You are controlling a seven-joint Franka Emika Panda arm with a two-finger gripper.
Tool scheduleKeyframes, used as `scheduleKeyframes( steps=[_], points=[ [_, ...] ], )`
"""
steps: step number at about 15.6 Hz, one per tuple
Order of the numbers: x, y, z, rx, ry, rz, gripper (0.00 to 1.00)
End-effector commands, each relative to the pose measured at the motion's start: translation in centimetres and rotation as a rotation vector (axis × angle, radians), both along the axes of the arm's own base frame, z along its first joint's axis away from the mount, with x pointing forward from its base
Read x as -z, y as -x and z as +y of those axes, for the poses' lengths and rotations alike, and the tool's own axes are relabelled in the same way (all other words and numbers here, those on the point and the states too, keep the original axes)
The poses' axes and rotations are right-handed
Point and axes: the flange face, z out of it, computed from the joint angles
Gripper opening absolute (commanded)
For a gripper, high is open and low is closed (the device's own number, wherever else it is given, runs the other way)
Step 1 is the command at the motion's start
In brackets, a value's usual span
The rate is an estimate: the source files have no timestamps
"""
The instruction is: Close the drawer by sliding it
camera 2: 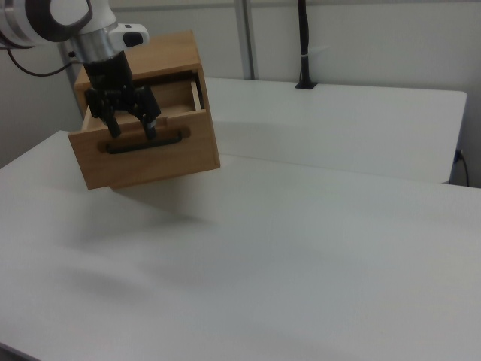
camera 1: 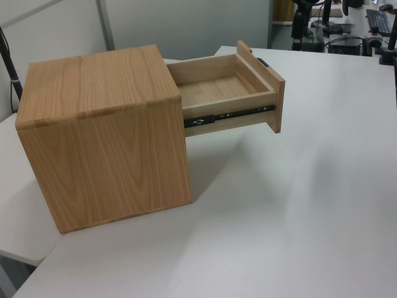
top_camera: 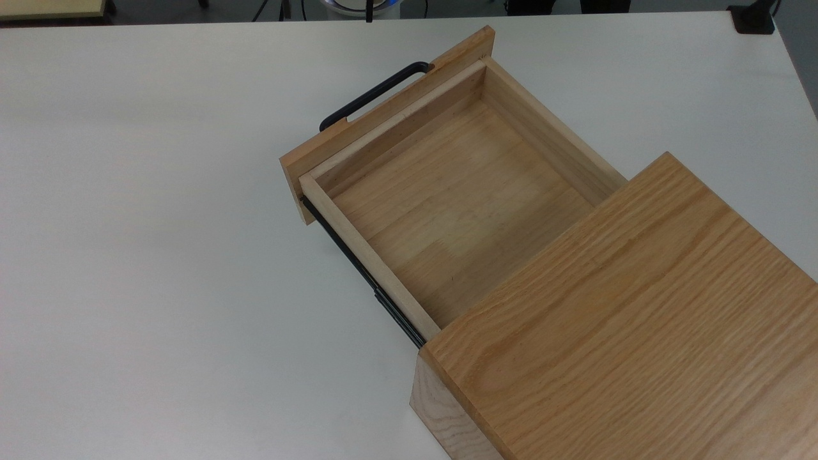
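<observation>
Drawer (top_camera: 447,204) pulled well out of the box (top_camera: 639,319), slide axis running into the box. Gripper (camera 2: 132,128), fingers apart, hangs in front of the front panel (camera 2: 143,154), well above the handle (camera 2: 144,143); push goes boxward.

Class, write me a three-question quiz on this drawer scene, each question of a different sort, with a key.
1. True or false: the drawer is fully shut inside the casing.
2. What colour is the handle?
3. In the right view, the end effector hangs: A) above the front panel, B) beside the far table edge, C) under the casing.

Key: 1 false; 2 black; 3 A.
</observation>
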Motion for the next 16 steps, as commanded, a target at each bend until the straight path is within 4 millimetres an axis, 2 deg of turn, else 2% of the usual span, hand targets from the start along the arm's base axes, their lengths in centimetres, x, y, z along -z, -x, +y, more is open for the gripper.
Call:
scheduleKeyframes(
  steps=[1,10,16],
  points=[
    [-0.05,0.02,0.44,-0.013,-0.007,-0.015,1.00],
    [0.03,-0.04,0.42,-0.012,-0.014,-0.014,1.00],
    [-0.34,-0.06,-0.11,0.066,-0.128,-0.018,1.00]
  ],
)
